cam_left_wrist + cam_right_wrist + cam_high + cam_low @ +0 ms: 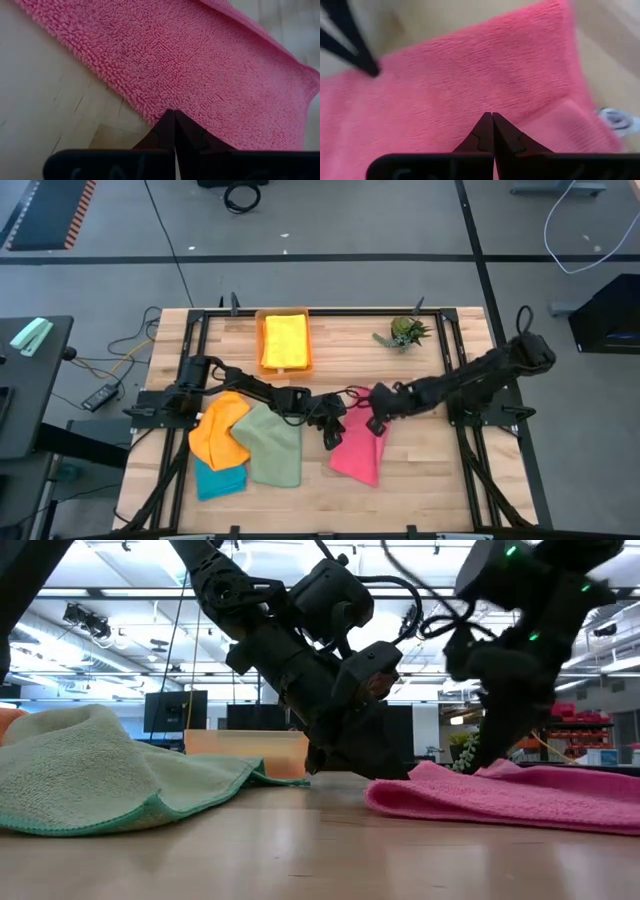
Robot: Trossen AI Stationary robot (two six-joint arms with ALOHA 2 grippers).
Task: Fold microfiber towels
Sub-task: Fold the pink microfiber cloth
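A: Where is each claw?

B: The left claw (331, 433) is clenched at the near edge of the pink towel (357, 451), tips together at the cloth's border. The right claw (377, 420) is clenched too, moving over the same towel at its far corner.

A: Do they grasp it?

B: I cannot tell for sure; I think they pinch two edges to fold it. Beside the left claw, toward its arm, the green towel (271, 444) lies waiting on the counter (420, 490).

Overhead looking down, table-level sideways, both wrists close over pink towel (200, 75)
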